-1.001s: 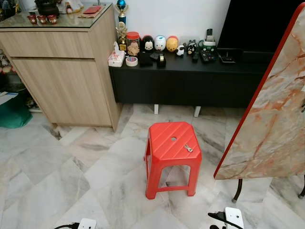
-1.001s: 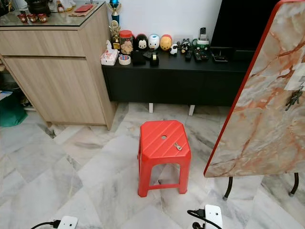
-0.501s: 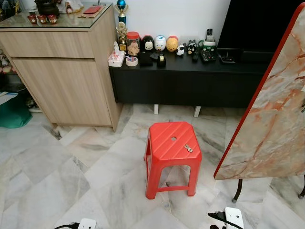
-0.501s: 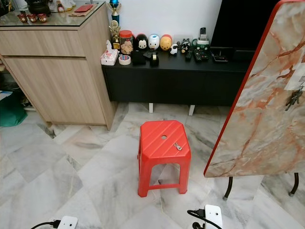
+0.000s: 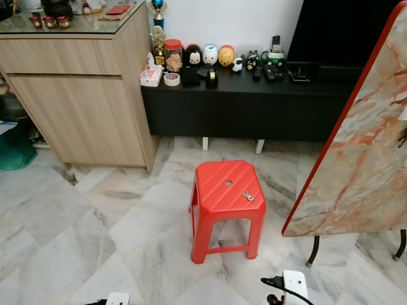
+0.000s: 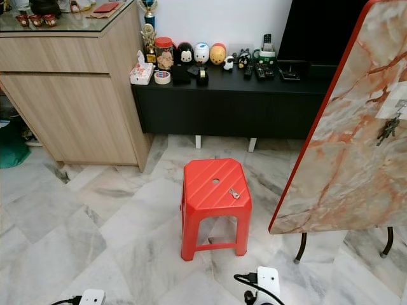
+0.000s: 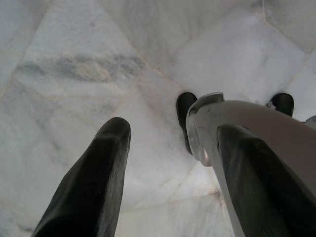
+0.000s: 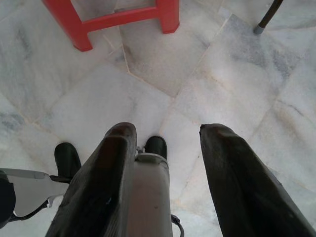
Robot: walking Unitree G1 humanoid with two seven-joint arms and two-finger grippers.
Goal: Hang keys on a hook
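Note:
A small bunch of keys [image 5: 248, 196] lies on the top of a red plastic stool [image 5: 219, 187], right of its centre hole. To the right leans a marble-patterned board with a red edge [image 6: 343, 159]. High on its face is a white hook plate [image 6: 399, 108] with a dark bunch of keys [image 6: 385, 129] hanging from it. Both arms hang low beside my legs. My left gripper [image 7: 173, 133] is open over the marble floor. My right gripper [image 8: 168, 131] is also open, with the stool's legs [image 8: 168, 10] just ahead.
A black low cabinet [image 5: 254, 105] with figurines, jars and remotes runs along the back wall. A tall wooden cabinet [image 5: 82, 95] stands at the left. The board rests on black legs [image 6: 299, 248]. Marble floor [image 5: 95, 216] lies open around the stool.
The whole picture has shifted a little, so the camera has moved. The keys, stool and board stay where they were.

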